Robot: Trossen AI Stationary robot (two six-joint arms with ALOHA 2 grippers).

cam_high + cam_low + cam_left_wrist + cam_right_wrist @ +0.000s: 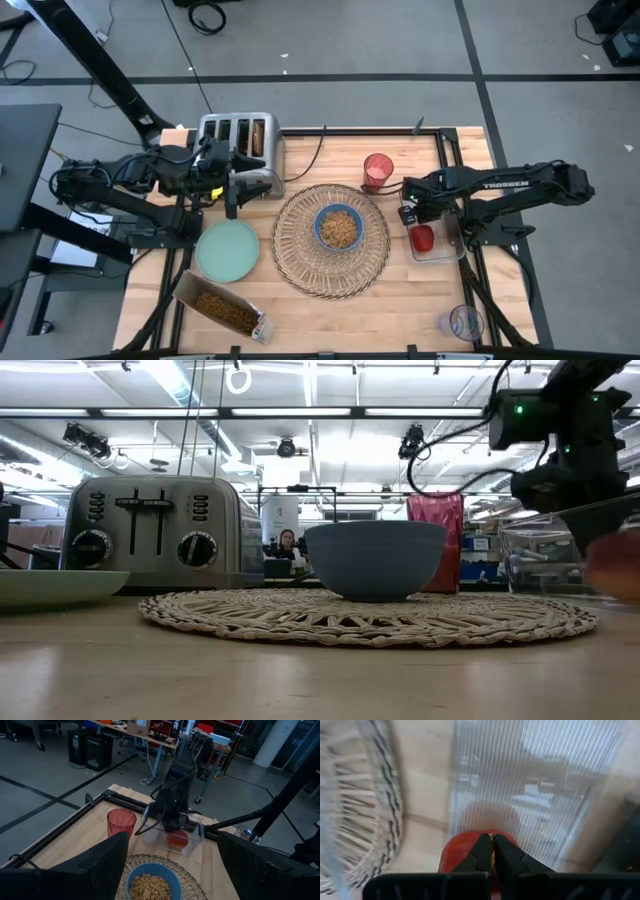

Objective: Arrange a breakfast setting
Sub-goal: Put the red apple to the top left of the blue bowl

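Two arms appear from above: your right gripper (412, 218) hangs over the clear tray (447, 250), just above the small red fruit (423, 238); the blue bowl (338, 228) of cereal sits mid-placemat (331, 240), the pale green plate (227, 250) left of it. At table level, the bowl stands before the red cup (436, 540). Your left gripper (170, 870) looks spread wide. Your right wrist view shows fingertips (485, 851) pinched together over the fruit, gripping it by its top.
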